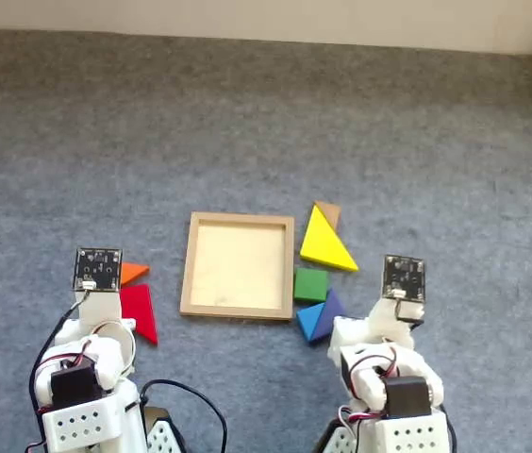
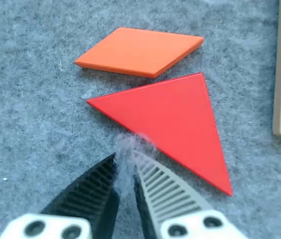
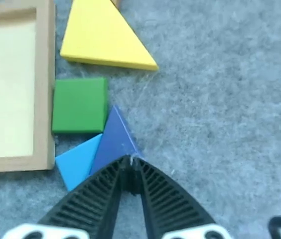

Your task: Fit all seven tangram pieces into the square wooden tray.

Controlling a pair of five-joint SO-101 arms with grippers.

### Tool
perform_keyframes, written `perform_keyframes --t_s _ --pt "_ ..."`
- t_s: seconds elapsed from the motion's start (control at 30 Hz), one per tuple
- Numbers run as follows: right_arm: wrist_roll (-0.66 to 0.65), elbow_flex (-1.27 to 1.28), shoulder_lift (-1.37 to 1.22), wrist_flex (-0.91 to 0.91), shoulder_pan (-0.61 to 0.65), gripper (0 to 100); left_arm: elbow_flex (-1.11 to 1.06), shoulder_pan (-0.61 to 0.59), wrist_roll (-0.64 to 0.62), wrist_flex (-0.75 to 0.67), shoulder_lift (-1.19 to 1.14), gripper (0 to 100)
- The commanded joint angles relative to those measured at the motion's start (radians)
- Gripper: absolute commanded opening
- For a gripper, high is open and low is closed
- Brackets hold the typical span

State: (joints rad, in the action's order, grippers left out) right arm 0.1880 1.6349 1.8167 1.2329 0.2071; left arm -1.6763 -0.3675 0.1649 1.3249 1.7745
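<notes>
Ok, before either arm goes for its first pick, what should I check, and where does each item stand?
1. All seven pieces outside the wooden tray: ok.
2. Left end effector open for a grasp: not ok, shut beside the red triangle.
3. Right end effector open: not ok, shut at the dark blue triangle.
4. Red triangle apart from the orange parallelogram: ok.
5. Dark blue triangle free of neighbours: not ok, crowded by the light blue triangle and the green square.
6. Tan piece clear of the yellow triangle: not ok, touching it.
</notes>
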Motion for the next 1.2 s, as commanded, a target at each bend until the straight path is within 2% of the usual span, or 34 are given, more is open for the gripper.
perform_keyframes --t_s 0.0,0.37,0.63,0.8,0.9,1.17 --pt "-0.011 -0.117 0.008 0.002 -0.018 0.5 -0.019 0.007 0.008 0.005 0.045 1" --pt "-0.012 -0.466 -0.051 0.019 -0.015 0.5 -0.019 0.007 0.008 0.005 0.045 1" --pt "-0.012 -0.811 -0.496 0.13 -0.013 0.5 -0.019 0.007 0.008 0.005 0.045 1" --pt "-0.012 -0.977 -0.657 0.131 -0.013 0.5 -0.019 0.007 0.008 0.005 0.045 1" --pt "-0.012 -1.021 -0.734 0.131 -0.012 0.6 -0.019 0.007 0.008 0.005 0.045 1" --pt "-0.014 -1.053 -0.961 0.125 0.11 0.6 -0.019 0.007 0.008 0.005 0.045 1"
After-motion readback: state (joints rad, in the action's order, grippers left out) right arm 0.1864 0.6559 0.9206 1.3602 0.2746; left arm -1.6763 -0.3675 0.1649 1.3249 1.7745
